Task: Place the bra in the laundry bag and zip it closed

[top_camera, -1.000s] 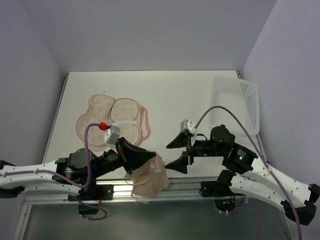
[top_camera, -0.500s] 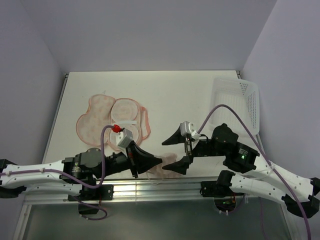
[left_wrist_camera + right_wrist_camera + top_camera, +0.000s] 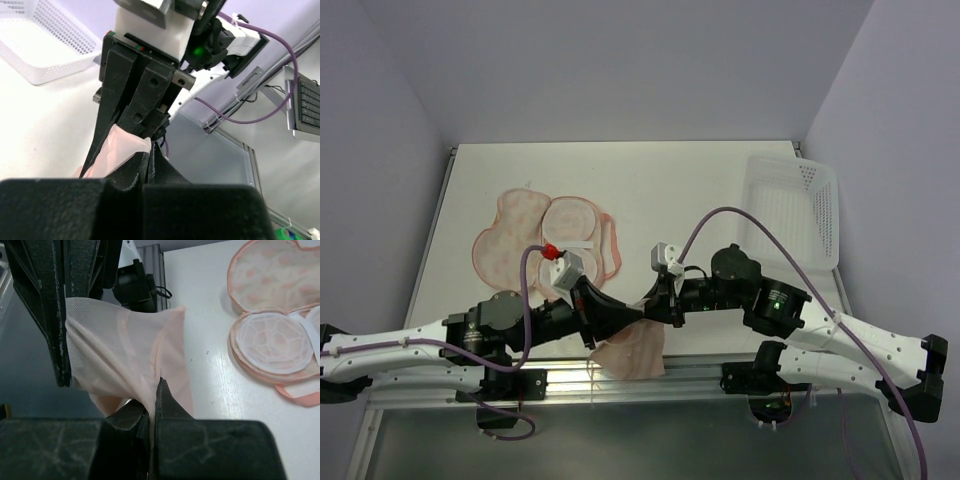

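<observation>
The bra [image 3: 635, 352], pale peach-pink, hangs over the table's near edge from both grippers, which meet tip to tip. My left gripper [image 3: 636, 316] is shut on one edge of it; the fabric [image 3: 119, 150] shows beside its tips [image 3: 150, 147]. My right gripper [image 3: 656, 302] is shut on a fold of the bra [image 3: 125, 347], pinched between its tips [image 3: 154, 389]. The left gripper's fingers [image 3: 55, 315] hold the mesh edge stretched opposite. The laundry bag [image 3: 545, 235] lies open on the table's left part, its patterned half and whitish lining [image 3: 272, 337] facing up.
A white perforated basket [image 3: 795, 205] stands at the table's right edge and also appears in the left wrist view, white basket [image 3: 40, 45]. The metal rail [image 3: 700, 372] runs along the near edge under the hanging bra. Grey walls enclose the table.
My right gripper moved left to meet the left gripper and went from open to shut on the bra. The left gripper barely moved, holding the bra, which now hangs below both.
</observation>
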